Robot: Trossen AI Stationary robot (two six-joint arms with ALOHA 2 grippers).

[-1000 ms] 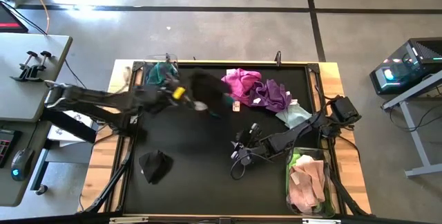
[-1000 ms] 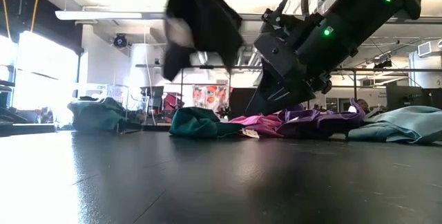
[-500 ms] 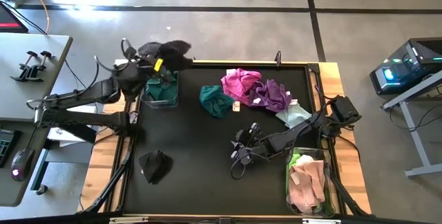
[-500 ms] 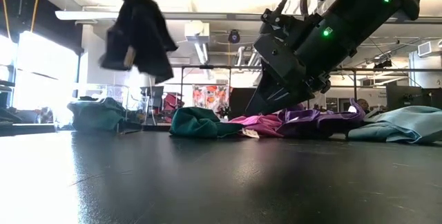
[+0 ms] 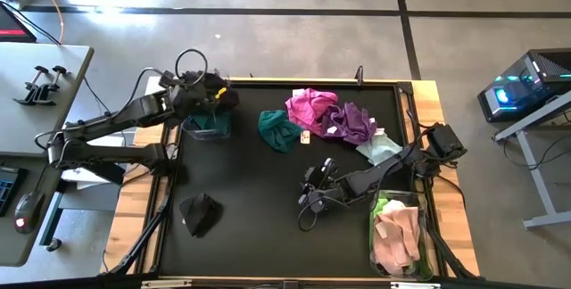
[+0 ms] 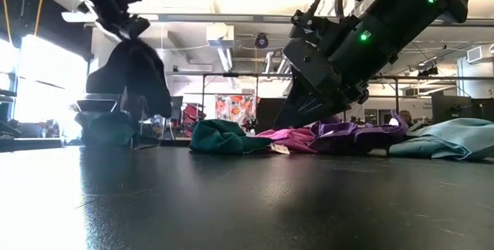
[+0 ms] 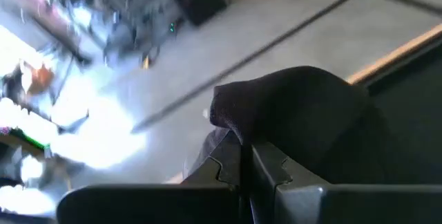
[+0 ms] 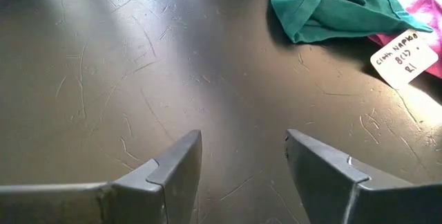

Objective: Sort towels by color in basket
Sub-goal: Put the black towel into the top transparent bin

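Bright ceiling lights and a big open workshop stretch behind the black table [image 5: 259, 191], which has a wooden border. At its far left corner sits a clear basket [image 5: 207, 121] with teal cloth already inside, and the left gripper [image 5: 217, 94] hangs right over it, jaws pressed together on a black towel [image 6: 130, 76]. From the level view that towel dangles in a loose bunch, long axis near vertical, its lower edge pointing down at the basket and just above the teal cloth.

My guess is the step in hand is the drop. To do it well, I would bring the bundle lower so the hanging end settles inside the walls before the jaws part, since a limp cloth let go from high up could drape over the rim.

Out on the mat a teal towel [image 5: 278, 130] lies crumpled just beside a magenta towel [image 5: 311, 108], with a purple towel [image 5: 350, 121] and a mint towel [image 5: 382, 149] trailing toward the right. Another black towel [image 5: 200, 212] sits alone near the front left. The right gripper [image 8: 243, 162] waits low over bare mat mid-table, fingers spread and empty, near a second basket [image 5: 426, 253] holding pink and lime cloths
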